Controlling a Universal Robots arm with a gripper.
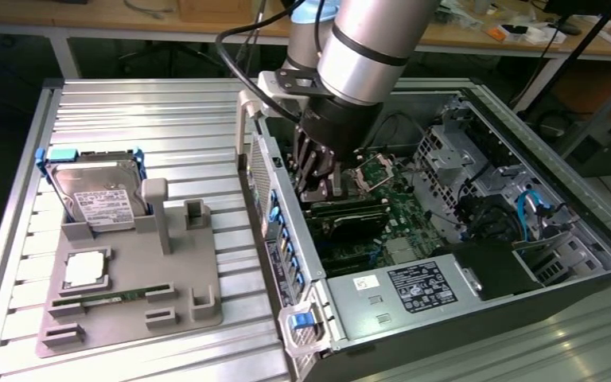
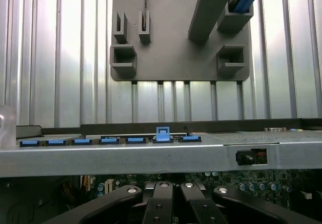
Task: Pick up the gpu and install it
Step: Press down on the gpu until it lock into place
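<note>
One end effector pressed together inside computer case | ribbed metal table | workshop, seemingly

hard drive on holder, beside case

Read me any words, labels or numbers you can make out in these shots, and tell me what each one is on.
None can be read.
White label on the hard drive: print too small.
White label on the power supply in the computer case: too small.
Small white sticker beside it: too small.
Motherboard markings: blurred.
</note>
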